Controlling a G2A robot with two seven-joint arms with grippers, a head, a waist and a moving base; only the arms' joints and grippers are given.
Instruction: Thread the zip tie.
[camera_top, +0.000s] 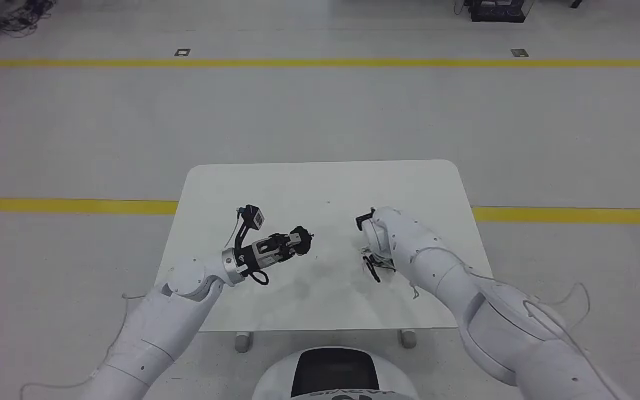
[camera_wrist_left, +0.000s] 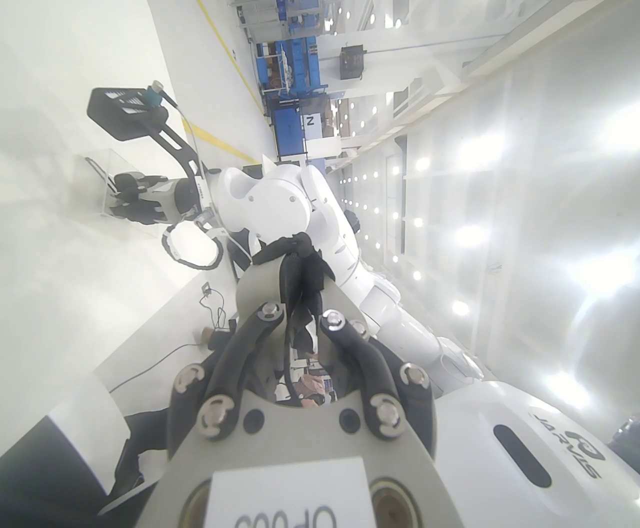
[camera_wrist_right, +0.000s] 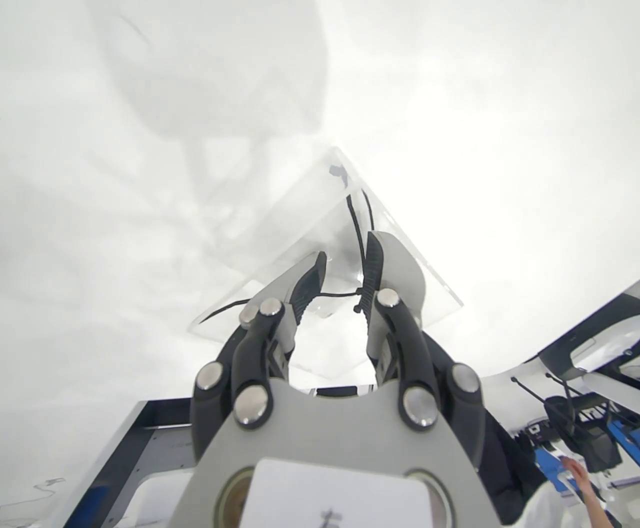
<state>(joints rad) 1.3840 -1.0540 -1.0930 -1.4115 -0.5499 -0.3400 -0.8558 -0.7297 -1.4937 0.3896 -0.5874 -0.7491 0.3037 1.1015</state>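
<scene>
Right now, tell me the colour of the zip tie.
Black. The zip tie shows best in the right wrist view, against the clear plate.

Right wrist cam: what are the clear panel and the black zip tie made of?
Clear panel: probably acrylic or a similar rigid plastic, glossy. It is see-through, with bright straight edges.
Zip tie: likely nylon, matte black. It is a thin strap that bends in a smooth curve.

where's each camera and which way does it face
top view: above the arms, looking down at the table; both arms show
left wrist view: left wrist, facing the right gripper; left gripper in front
right wrist view: right wrist, facing the clear plate and zip tie; own open fingers in front
shared: both wrist views show the clear plate
</scene>
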